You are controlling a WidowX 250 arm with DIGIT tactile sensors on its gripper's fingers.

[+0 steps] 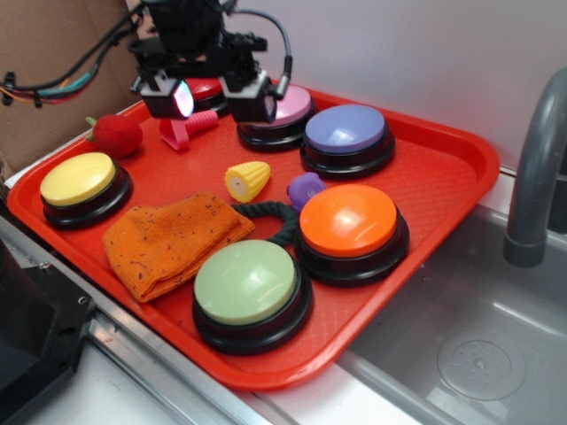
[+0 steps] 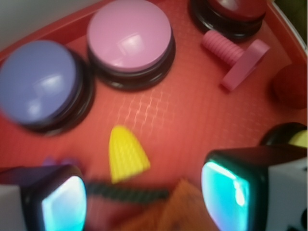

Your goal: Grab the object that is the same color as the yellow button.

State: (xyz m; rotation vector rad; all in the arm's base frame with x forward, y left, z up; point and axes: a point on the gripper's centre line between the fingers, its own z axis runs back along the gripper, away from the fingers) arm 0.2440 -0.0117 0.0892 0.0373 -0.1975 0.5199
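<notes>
The small yellow corn cob piece (image 1: 247,180) lies on the red tray (image 1: 443,181) near its middle, pale cut end facing left-front. It also shows in the wrist view (image 2: 126,154), just ahead of the jaws. The yellow button (image 1: 79,181) with a black base sits at the tray's left edge; only its edge shows in the wrist view (image 2: 299,139). My gripper (image 1: 222,99) hovers open and empty above the back of the tray, behind the corn. In the wrist view the gripper (image 2: 144,198) has its two lit fingers wide apart.
On the tray stand pink (image 1: 285,110), purple (image 1: 345,130), orange (image 1: 348,221), pale green (image 1: 245,282) and red (image 1: 204,89) buttons. An orange knitted cloth (image 1: 173,239), dark rope (image 1: 275,215), pink screw toy (image 1: 184,129), red strawberry toy (image 1: 116,135) and small purple toy (image 1: 306,189) lie between. A sink and faucet (image 1: 534,168) are to the right.
</notes>
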